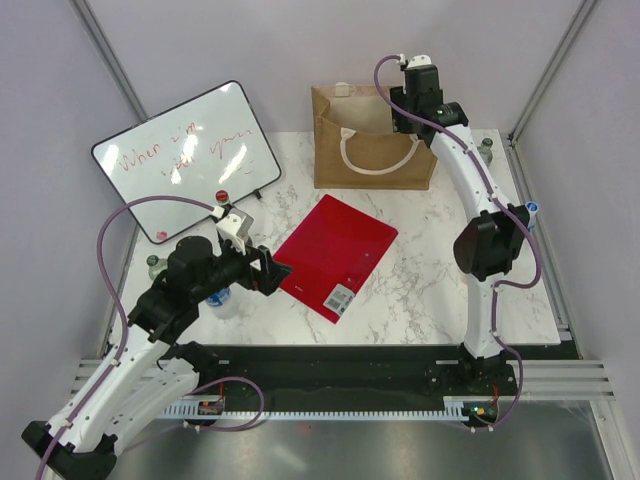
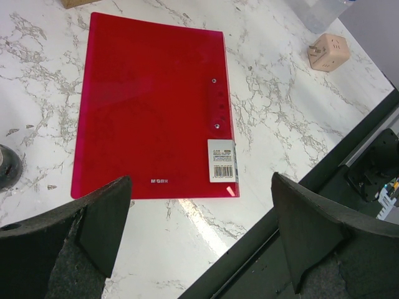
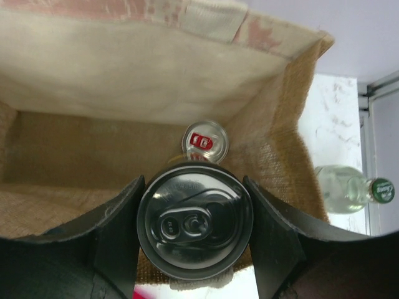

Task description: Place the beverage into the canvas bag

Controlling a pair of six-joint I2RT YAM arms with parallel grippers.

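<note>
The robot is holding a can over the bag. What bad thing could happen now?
1. The can in the right gripper hangs almost straight above another can already inside the bag. Let go here, it might bang onto that one and topple.
2. The held can is near the bag's edge, so it could catch the rim and fall outside.

"What sat under the left tool (image 2: 199,202)?"

"A red folder (image 2: 149,106), flat on the white marbled counter (image 2: 280,118). The two dark fingers (image 2: 93,224) stood wide apart, with nothing between them."

"Anything on the folder?"

"A barcode sticker (image 2: 222,161) at its near right corner, and two small studs above it. Far right, a pink cube plug (image 2: 327,52) sat near the counter's dark edge, with a clear bottle (image 2: 321,12) just past it. A dark round thing (image 2: 7,165) was cut off at the left."
</note>
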